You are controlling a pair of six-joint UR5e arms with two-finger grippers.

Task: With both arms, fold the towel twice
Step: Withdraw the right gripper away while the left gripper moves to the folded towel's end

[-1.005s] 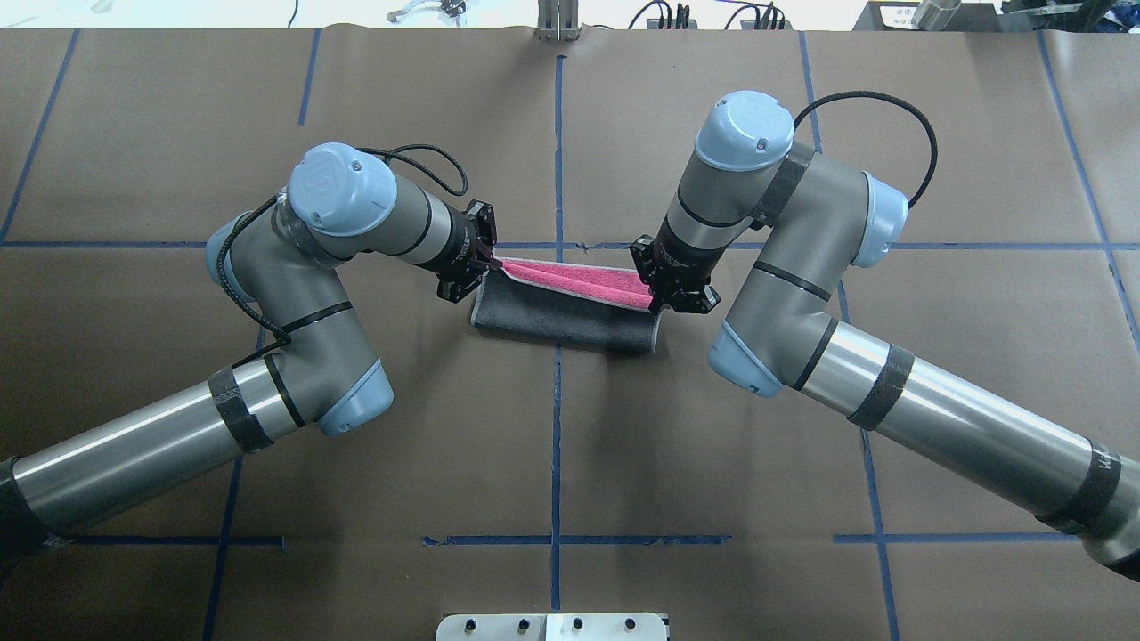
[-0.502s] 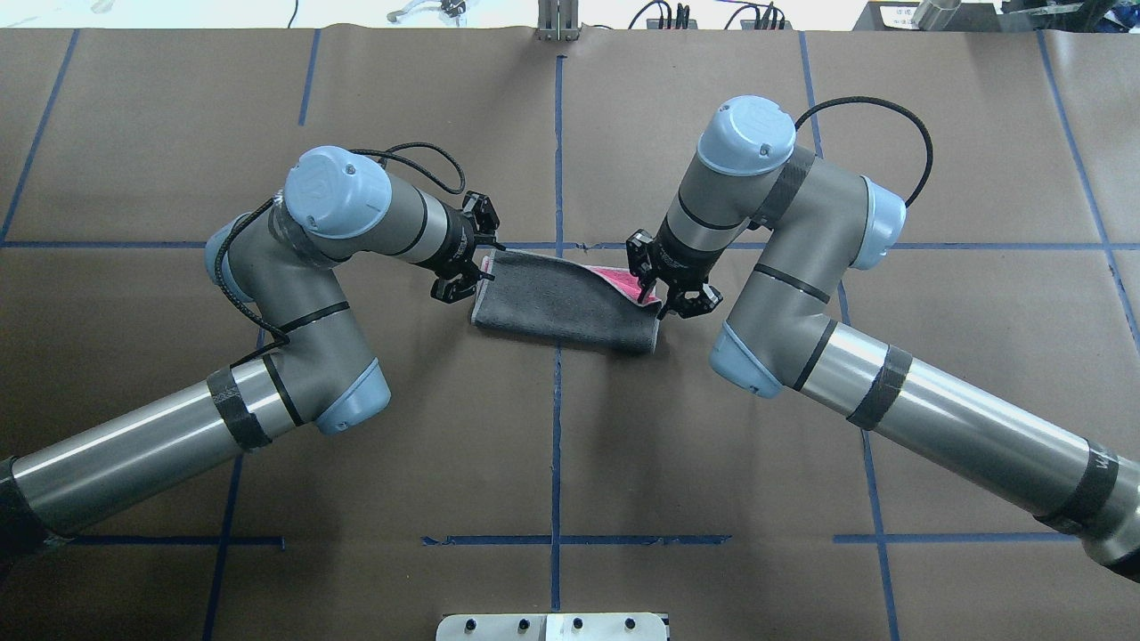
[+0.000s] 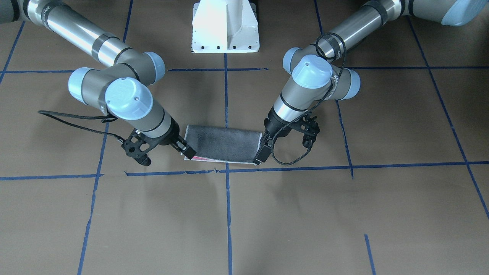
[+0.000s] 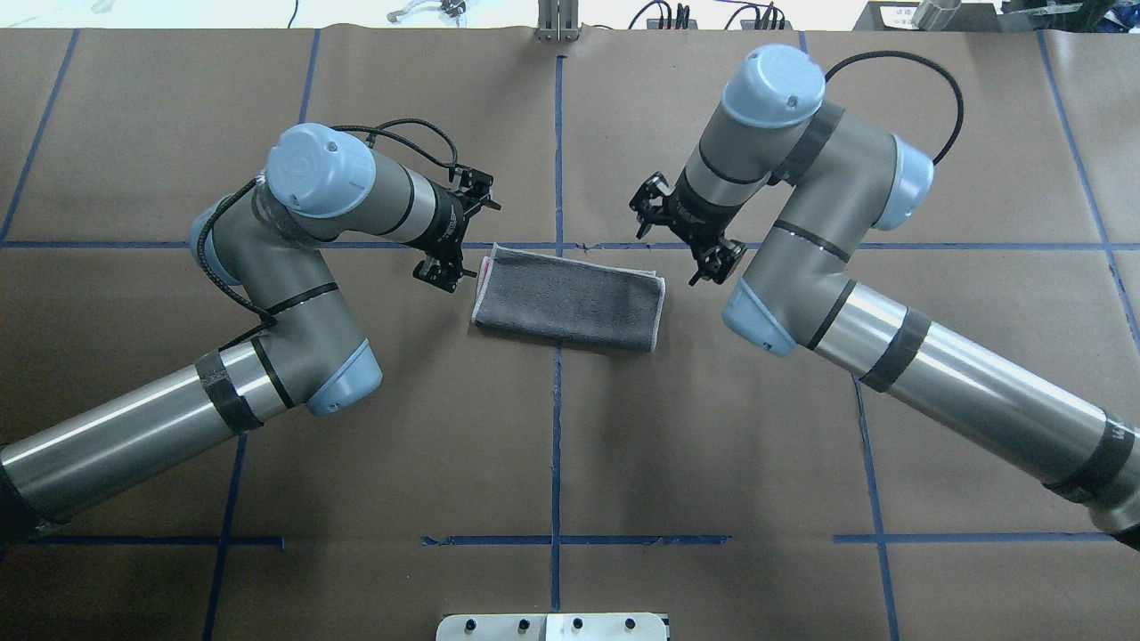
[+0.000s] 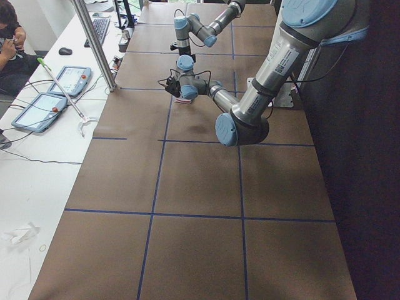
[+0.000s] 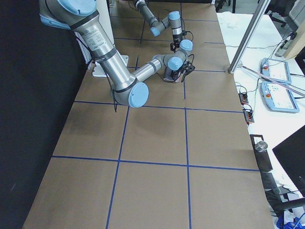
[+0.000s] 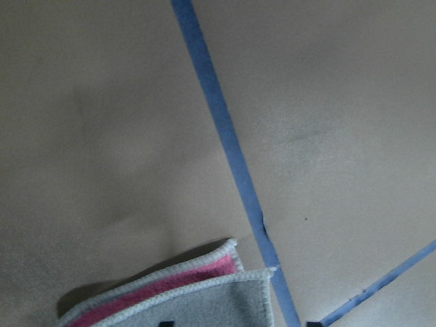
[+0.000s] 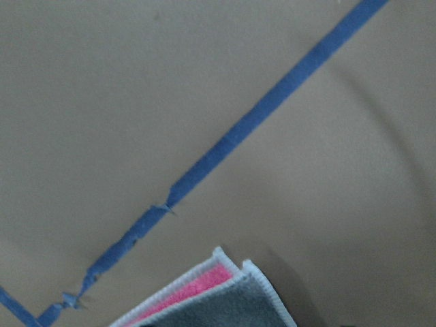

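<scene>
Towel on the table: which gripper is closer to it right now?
Left, narrowly, seen overhead. The left gripper hangs just off the towel's left short edge, by its far corner; the right gripper is beyond the far right corner, across a slightly wider gap.

One towel (image 4: 568,300) is counted on one table (image 4: 570,445). Two arms are numbered: the left arm (image 4: 267,294) and the right arm (image 4: 828,258). One gripper is carried by each, two in all: the left gripper (image 3: 263,152) and the right gripper (image 3: 186,149). One white pedestal (image 3: 225,26) is shown. On one side bench (image 5: 37,162) two tablets are counted, the near tablet (image 5: 39,109) and the far tablet (image 5: 76,80), with one keyboard (image 5: 100,28), one mouse (image 5: 65,51), one metal pole (image 5: 94,44) and one person (image 5: 12,44)
</scene>
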